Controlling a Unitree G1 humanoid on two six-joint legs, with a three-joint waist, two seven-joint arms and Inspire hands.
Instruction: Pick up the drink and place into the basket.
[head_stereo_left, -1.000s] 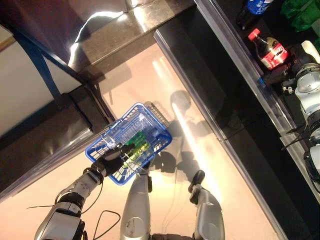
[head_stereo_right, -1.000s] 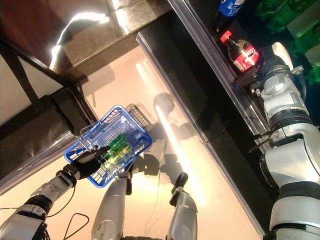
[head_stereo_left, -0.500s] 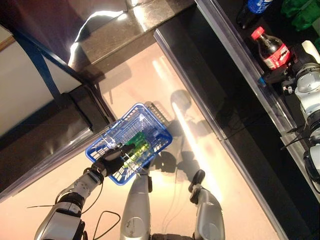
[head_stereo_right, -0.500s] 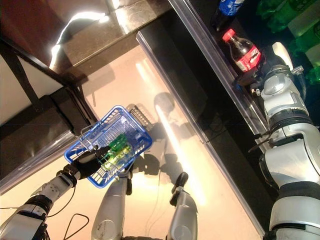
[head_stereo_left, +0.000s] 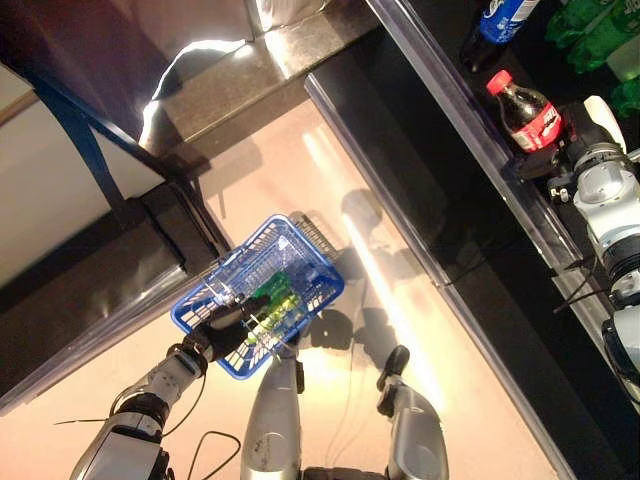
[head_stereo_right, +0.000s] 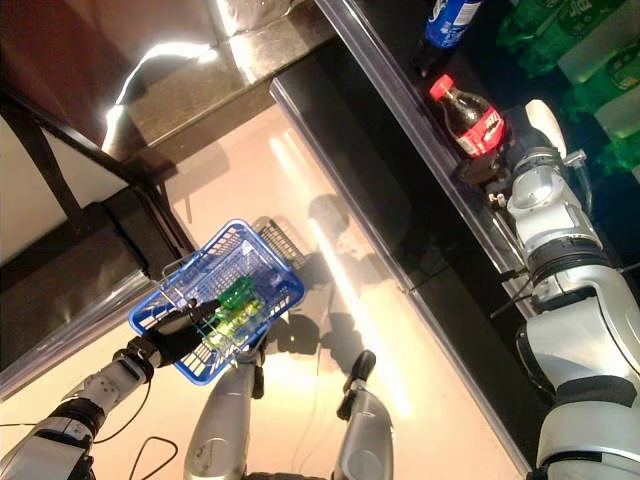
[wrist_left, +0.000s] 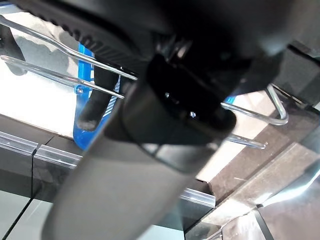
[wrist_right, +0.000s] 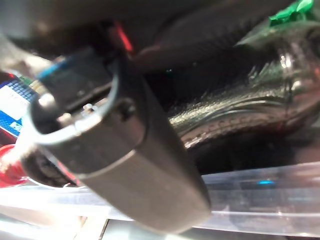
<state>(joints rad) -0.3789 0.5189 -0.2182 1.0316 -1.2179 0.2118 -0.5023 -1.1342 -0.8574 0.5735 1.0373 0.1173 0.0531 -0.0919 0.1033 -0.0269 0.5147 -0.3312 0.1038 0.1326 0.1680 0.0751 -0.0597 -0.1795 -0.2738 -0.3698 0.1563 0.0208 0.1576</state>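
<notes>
Right hand (head_stereo_right: 492, 168) seemingly round cola bottle (head_stereo_right: 466, 117)

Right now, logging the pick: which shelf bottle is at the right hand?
The red-capped, red-labelled dark cola bottle, against the right hand; the blue-labelled bottle stands farther along.

basket (head_stereo_left: 232, 298) low left, bottle (head_stereo_left: 272, 300) in it | cola bottle (head_stereo_left: 524, 112) on shelf (head_stereo_left: 470, 130), upper right

readable text: none | cola bottle (head_stereo_left: 527, 113) red label: print too small | blue bottle (head_stereo_right: 446, 22) label: illegible
</notes>
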